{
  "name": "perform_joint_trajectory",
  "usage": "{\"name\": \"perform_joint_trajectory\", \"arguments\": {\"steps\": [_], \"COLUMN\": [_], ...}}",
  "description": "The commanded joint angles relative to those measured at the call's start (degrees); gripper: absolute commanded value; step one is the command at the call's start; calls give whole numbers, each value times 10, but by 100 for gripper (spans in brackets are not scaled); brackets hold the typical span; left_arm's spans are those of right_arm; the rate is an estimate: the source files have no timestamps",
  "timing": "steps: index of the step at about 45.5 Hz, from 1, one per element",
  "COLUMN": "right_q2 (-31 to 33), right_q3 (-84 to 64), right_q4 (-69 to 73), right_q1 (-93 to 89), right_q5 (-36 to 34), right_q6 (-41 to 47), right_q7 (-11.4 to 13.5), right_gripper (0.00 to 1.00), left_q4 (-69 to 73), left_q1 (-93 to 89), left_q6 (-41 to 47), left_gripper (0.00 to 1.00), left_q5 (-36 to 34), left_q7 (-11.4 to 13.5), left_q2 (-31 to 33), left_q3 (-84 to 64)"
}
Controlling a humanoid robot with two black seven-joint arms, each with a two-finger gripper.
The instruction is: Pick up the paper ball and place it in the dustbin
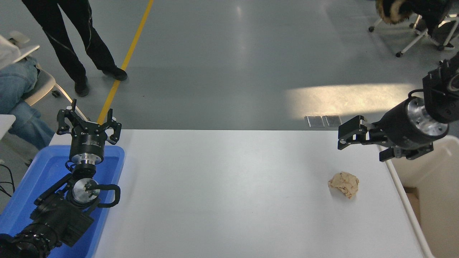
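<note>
Paper ball (pixel 343 184) on table (pixel 229 200), outside dustbin (pixel 435 186)

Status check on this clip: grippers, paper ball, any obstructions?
Left gripper open, parked over blue tray. Right gripper open, empty, above table's far right. Paper ball on table, untouched, beside dustbin. Nothing in the way.

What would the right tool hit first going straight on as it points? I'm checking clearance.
Probably the table top, or possibly the paper ball: the right tool points almost straight down. Height is unclear.
</note>
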State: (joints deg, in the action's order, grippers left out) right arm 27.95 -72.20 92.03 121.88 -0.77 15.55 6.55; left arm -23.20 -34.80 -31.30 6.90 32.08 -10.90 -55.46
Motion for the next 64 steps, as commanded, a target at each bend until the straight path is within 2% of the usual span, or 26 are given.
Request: {"name": "perform_joint_trajectory", "arguments": {"steps": [1, 14, 24, 38, 57, 59, 64], "right_q2": [-22, -87, -149, -196, -224, -227, -230], "right_q3": [15, 87, 101, 90, 58, 54, 44], "right_q4": [-99, -248, -379, -482, -555, -563, -563], "right_q1": [-164, -356, -453, -521, -567, -570, -572], "right_q5": [-2, -15, -60, -46, -14, -14, -14], "right_q6": [-98, -117, -111, -105, -105, -105, -102], "right_q7": [0, 0, 0, 0, 2, 2, 5], "right_gripper": [99, 99, 99, 99, 98, 96, 76], "left_q4": [0, 0, 0, 0, 0, 0, 0], "left_q1": [0, 0, 0, -1, -1, -1, -1], "left_q6": [0, 0, 0, 0, 0, 0, 0], "left_gripper": [99, 99, 99, 99, 99, 99, 99], "left_q5": [0, 0, 0, 0, 0, 0, 0], "left_q7": [0, 0, 0, 0, 0, 0, 0], "left_q2": [0, 0, 0, 0, 0, 0, 0], "left_q3": [1, 0, 0, 0, 0, 0, 0]}}
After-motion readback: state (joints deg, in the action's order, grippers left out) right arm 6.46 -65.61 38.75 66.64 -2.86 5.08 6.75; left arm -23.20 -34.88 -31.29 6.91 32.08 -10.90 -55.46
